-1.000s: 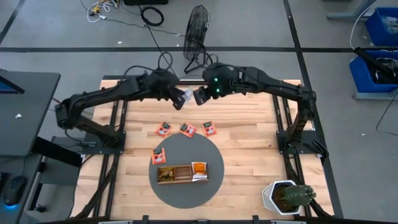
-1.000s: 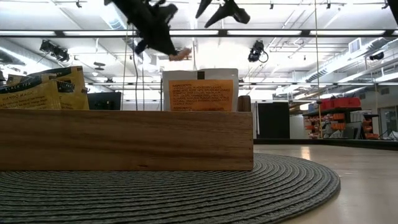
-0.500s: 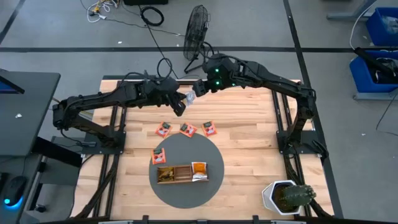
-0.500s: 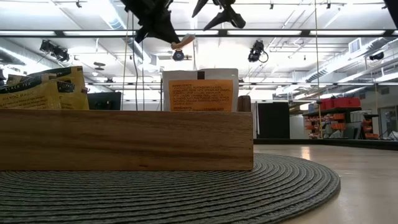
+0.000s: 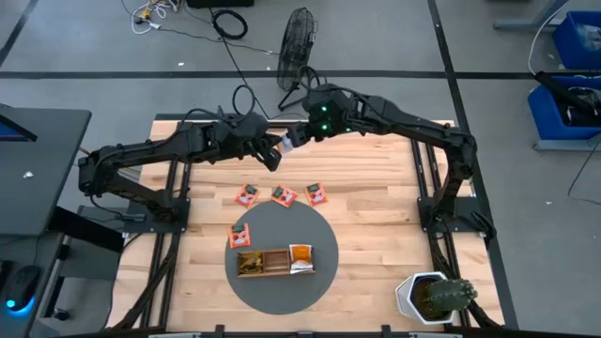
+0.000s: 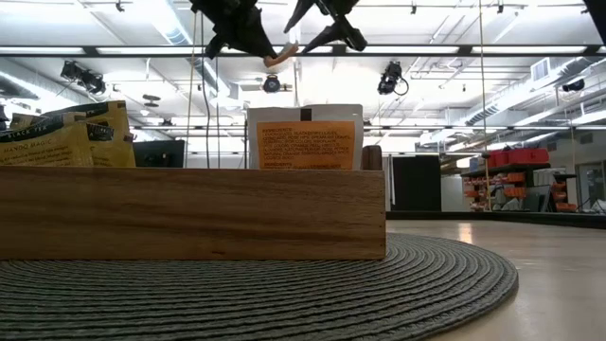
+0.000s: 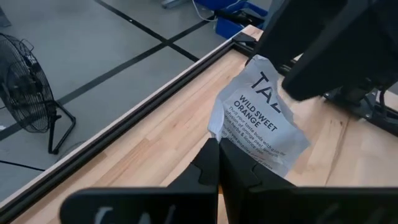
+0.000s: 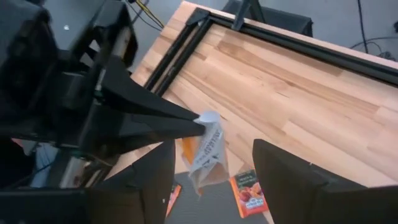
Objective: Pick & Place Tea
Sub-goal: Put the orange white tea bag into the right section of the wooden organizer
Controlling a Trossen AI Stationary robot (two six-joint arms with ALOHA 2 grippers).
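Note:
High above the table's far middle, my left gripper [image 5: 275,153] is shut on a white tea sachet [image 7: 261,124] printed "WILD SWEET ORANGE". My right gripper [image 5: 297,137] stands open just beyond the sachet's free end, its fingers [image 8: 292,180] spread on either side of it and apart from it. Three orange-red sachets [image 5: 284,195] lie flat on the wood in a row. Another sachet [image 5: 241,235] lies on the round grey mat. More sachets [image 6: 305,142] stand upright in the wooden tray [image 5: 275,262]. My left gripper pinches one corner of the white sachet [image 8: 204,122] between its two fingers, at their tips. The fingers reach out slanting downward from the table's left. The sachet sticks out beyond the tips, tilted and lifted clear, high over the table.
The grey mat [image 5: 282,291] with the tray lies near the front middle. A potted cactus [image 5: 434,297] stands at the front right corner. A floor fan [image 5: 297,42] stands beyond the table's far edge. Bare wood [image 5: 376,178] lies on the right side.
My right gripper has come a little closer to my left gripper. My left gripper has kept the white sachet and swung it a little toward the left and up; the sachet now sits higher in the low view.

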